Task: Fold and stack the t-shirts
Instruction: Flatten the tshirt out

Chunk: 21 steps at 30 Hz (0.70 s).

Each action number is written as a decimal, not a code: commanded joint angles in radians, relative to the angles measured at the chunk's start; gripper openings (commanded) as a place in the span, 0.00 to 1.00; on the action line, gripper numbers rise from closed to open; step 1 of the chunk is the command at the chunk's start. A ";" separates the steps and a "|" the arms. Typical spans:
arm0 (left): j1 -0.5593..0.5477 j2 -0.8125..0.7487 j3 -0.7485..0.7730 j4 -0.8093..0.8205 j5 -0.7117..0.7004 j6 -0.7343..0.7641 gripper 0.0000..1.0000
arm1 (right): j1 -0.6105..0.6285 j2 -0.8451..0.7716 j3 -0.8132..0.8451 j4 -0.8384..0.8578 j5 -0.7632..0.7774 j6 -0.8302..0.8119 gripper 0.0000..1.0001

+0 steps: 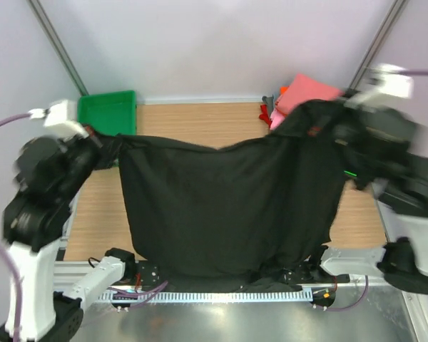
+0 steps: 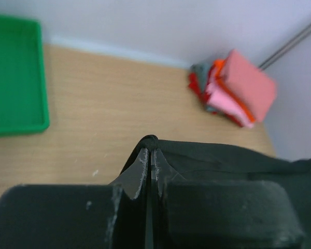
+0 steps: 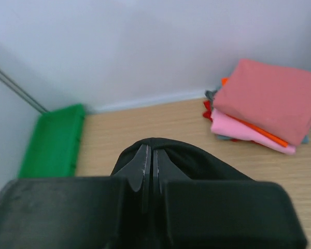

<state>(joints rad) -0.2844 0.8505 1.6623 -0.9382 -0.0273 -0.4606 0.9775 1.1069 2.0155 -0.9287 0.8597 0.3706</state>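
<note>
A plain black t-shirt [image 1: 228, 206] hangs spread in the air between my two arms, its lower edge draped over the near table rail. My left gripper [image 1: 93, 137] is shut on its left top corner; the jaws pinch black cloth [image 2: 150, 142] in the left wrist view. My right gripper [image 1: 327, 114] is shut on the right top corner, cloth [image 3: 160, 145] pinched between its jaws. A stack of folded t-shirts [image 1: 299, 96], salmon-pink on top over pink, orange, red and grey, lies at the back right; it shows in both wrist views [image 2: 238, 88] [image 3: 264, 104].
A green plastic tray [image 1: 108, 110] sits at the back left of the wooden table [image 1: 200, 121]; it also shows in the wrist views [image 2: 15, 78] [image 3: 54, 142]. White walls and slanted metal frame posts bound the back.
</note>
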 commanded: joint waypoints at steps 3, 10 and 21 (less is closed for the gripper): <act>0.008 0.205 -0.154 -0.007 -0.152 -0.023 0.00 | -0.279 0.329 -0.062 -0.020 -0.244 -0.024 0.01; 0.223 0.724 -0.064 -0.002 0.000 -0.067 0.21 | -0.597 1.132 0.584 -0.108 -0.683 0.001 0.48; 0.217 0.585 -0.053 -0.014 0.021 -0.043 0.89 | -0.616 0.760 0.033 0.114 -0.764 0.017 1.00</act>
<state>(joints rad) -0.0643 1.5482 1.6062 -0.9539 -0.0315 -0.5159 0.3405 2.0975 2.1056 -0.9504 0.1421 0.3767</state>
